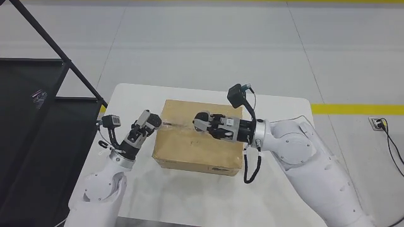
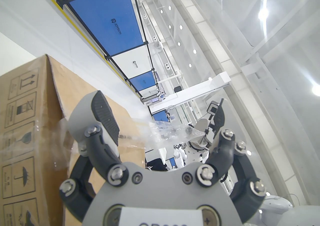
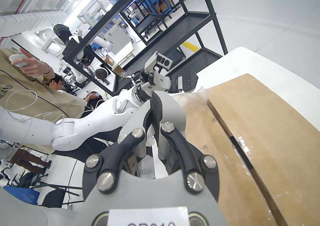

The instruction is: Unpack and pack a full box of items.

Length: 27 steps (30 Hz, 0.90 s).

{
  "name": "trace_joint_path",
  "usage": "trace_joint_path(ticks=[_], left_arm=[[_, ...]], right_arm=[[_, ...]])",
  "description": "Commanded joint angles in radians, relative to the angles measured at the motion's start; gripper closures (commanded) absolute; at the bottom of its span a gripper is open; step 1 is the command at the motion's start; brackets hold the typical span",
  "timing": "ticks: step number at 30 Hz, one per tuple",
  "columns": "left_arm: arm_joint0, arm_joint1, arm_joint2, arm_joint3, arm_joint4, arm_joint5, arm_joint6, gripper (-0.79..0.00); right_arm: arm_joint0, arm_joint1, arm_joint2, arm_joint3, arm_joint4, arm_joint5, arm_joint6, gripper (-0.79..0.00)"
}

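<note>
Brown corrugated cardboard box noted near the middle of the white, round-cornered tabletop, flaps down, a dark seam seen running along the matt top with glossy film remnants beside it; handling pictograms are printed on one side wall. Left gripper is held at the box's upper edge on the robot's left, jaws spread wide, ribbed black pads bare and nothing clasped. Right gripper is positioned over the box top, pads pressed flat together, apparently pinched on a strip of clear tape; the tape is crinkled, translucent, drawn from the box's left edge and tapering towards the right gripper.
</note>
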Motion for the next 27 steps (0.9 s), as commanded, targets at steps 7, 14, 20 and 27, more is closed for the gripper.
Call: trace_joint_path(ticks=[7, 14, 20, 27], left_arm=[[-0.051, -0.007, 0.054, 0.082, 0.04, 0.032, 0.012, -0.785], [-0.07, -0.009, 0.072, 0.115, 0.043, 0.022, 0.009, -0.785], [-0.072, -0.009, 0.074, 0.117, 0.04, 0.017, 0.006, -0.785], [-0.066, -0.006, 0.067, 0.106, 0.038, 0.013, 0.004, -0.785]], right_arm=[[-0.03, 0.003, 0.006, -0.025, 0.003, 0.001, -0.002, 0.0], [-0.069, 0.01, 0.023, -0.07, 0.009, 0.011, 0.005, 0.0], [-0.093, 0.014, 0.036, -0.097, -0.009, 0.062, -0.009, 0.0], [-0.131, 0.021, 0.061, -0.097, -0.032, 0.118, -0.015, 0.0]])
